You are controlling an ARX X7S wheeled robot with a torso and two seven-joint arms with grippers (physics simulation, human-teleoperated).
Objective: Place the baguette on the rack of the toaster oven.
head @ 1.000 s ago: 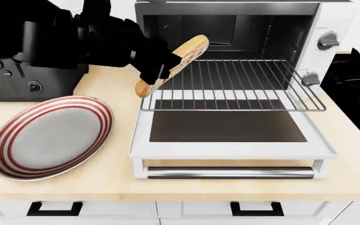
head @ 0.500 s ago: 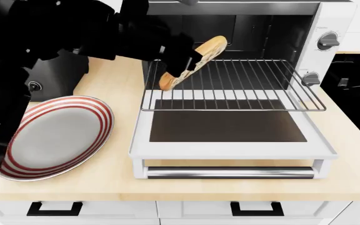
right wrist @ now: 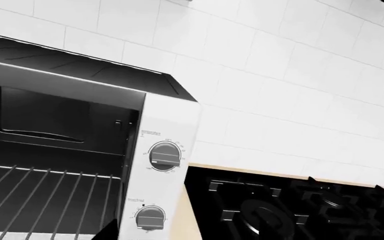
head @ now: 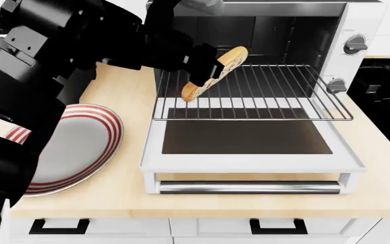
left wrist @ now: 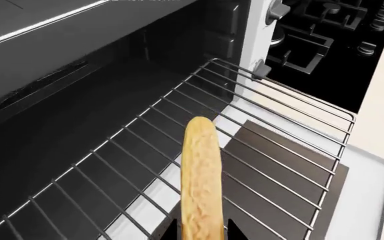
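The left arm reaches in from the left across the counter [head: 114, 193], its black bulk covering part of the red-striped plate [head: 93, 137]. Its forearm angles down and to the right, ending over the back left part of the rack [head: 263, 94]. The left gripper [head: 200, 76] is clamped on the baguette [head: 215, 72] around its lower half. The loaf is tilted, its near end low over the rack's left bars and its far end raised toward the dark mouth of the toaster oven [head: 357, 30]. From the wrist camera the baguette [left wrist: 201, 180] stands clear above the wires of the rack [left wrist: 272, 135], not lying on them. The rack is pulled out over the open glass door [head: 246, 137]. The right gripper is out of sight; its camera looks at the oven's two knobs [right wrist: 164, 155] and the tiled wall [right wrist: 279, 90].
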